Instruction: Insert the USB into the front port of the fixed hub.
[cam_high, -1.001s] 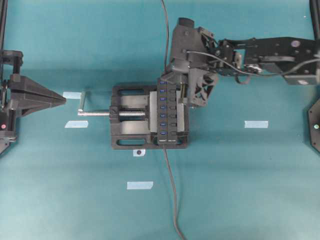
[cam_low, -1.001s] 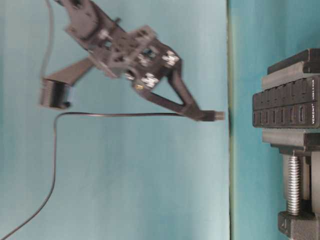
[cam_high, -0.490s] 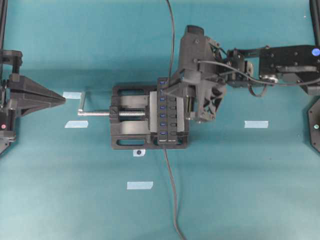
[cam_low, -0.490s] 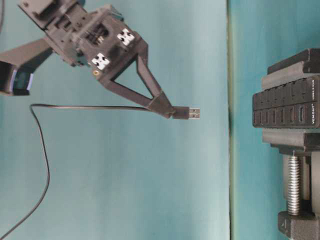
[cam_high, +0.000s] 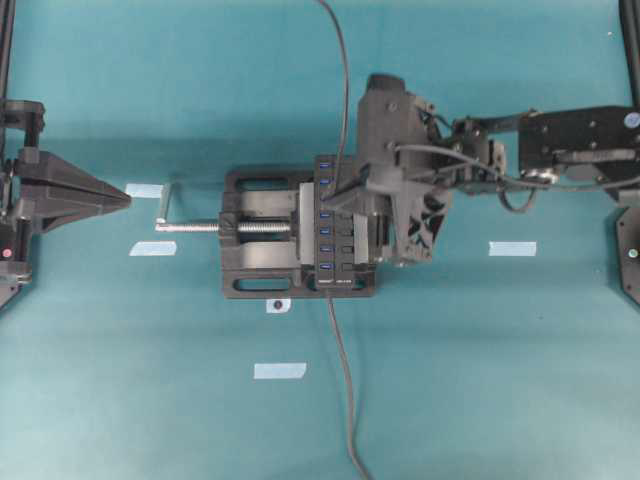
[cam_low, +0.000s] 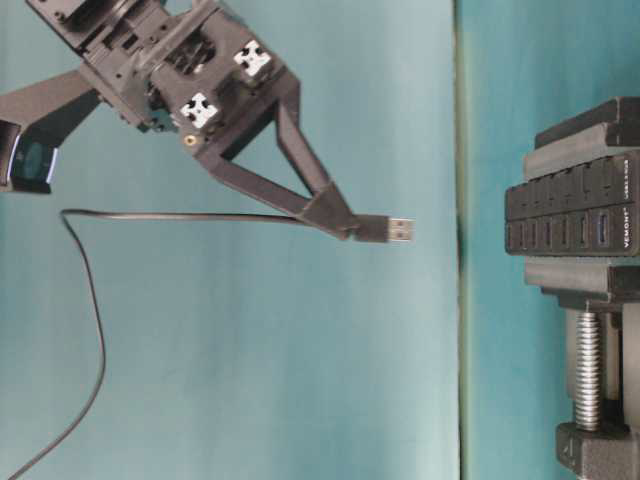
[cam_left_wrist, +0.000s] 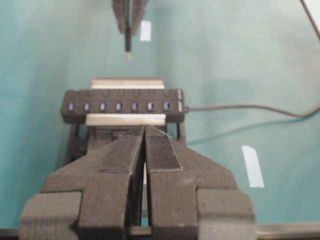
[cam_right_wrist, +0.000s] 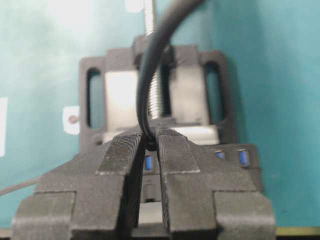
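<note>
While a teal mat (cam_high: 120, 400) covers the whole work surface, with a seam showing in the table-level view where one sheet meets the next, little of the room beyond it can be seen. Starting at nine o'clock in the overhead view, the left gripper (cam_high: 125, 199) rests with its fingers pressed together on nothing, its tip pointing toward three o'clock. Just past that tip lie pale tape strips (cam_high: 143, 190), with more at six o'clock and at three o'clock. At the centre stands a black vise (cam_high: 258, 238) whose silver screw (cam_high: 195, 227) reaches toward nine o'clock. The fixed hub (cam_high: 333, 222) is clamped in the vise, its row of blue ports running from twelve to six o'clock, and its own dark cable (cam_high: 345, 400) trails off toward six o'clock. Over the hub's twelve o'clock end hangs the right gripper (cam_low: 345, 222), clenched on the USB (cam_low: 392, 230). In the table-level view the plug's metal tip points at the hub and stands apart from it. The thin grey cable (cam_low: 95, 310) loops away behind the gripper.
</note>
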